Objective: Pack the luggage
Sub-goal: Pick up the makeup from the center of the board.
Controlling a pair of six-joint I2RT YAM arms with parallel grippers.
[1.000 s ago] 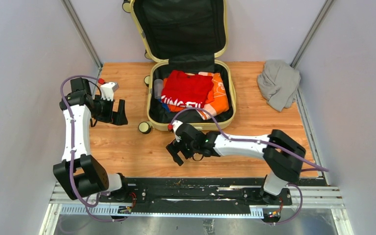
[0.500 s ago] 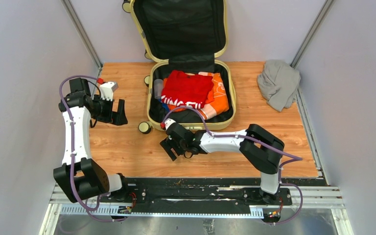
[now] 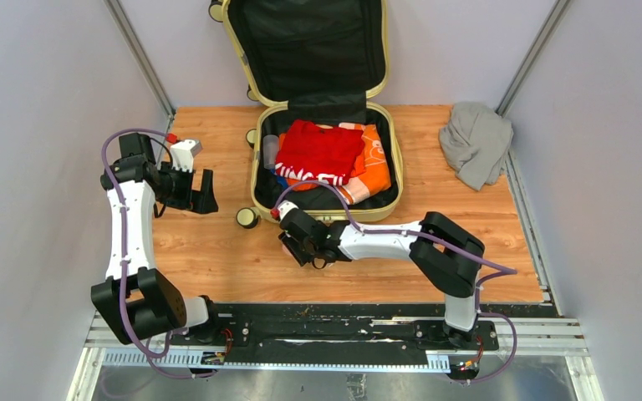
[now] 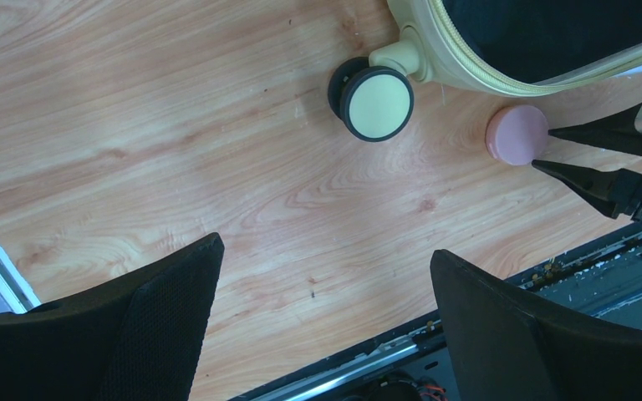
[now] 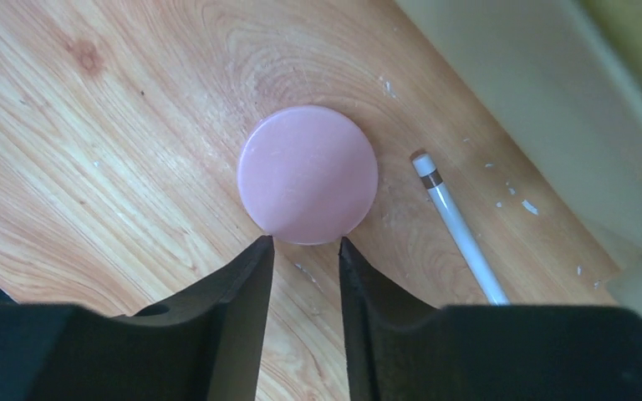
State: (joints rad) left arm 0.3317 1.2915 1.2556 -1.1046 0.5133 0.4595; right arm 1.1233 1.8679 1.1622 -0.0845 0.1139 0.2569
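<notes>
The luggage [image 3: 394, 159], a pale yellow suitcase, lies open on the wooden table with its black-lined lid [image 3: 309, 42] propped up. A red garment [image 3: 318, 150] and an orange one [image 3: 374, 167] lie inside. A round pink disc [image 5: 308, 174] rests flat on the wood by the suitcase's near edge. My right gripper [image 5: 305, 242] points at the disc, its jaws narrowed to a small gap, and both tips meet the disc's near rim. Nothing sits between them. My left gripper [image 3: 203, 194] hovers wide open over bare wood at the left.
A thin white pen [image 5: 460, 230] lies beside the disc, close to the suitcase wall. A cream-and-black wheel [image 4: 376, 102] juts from the suitcase's near left corner. A grey cloth [image 3: 475, 142] is heaped at the far right. A clear bottle [image 3: 270, 150] lies inside the suitcase's left side.
My right arm has reached left toward the suitcase's near corner, and its jaws have narrowed from wide open to a small gap. The left arm has held still.
</notes>
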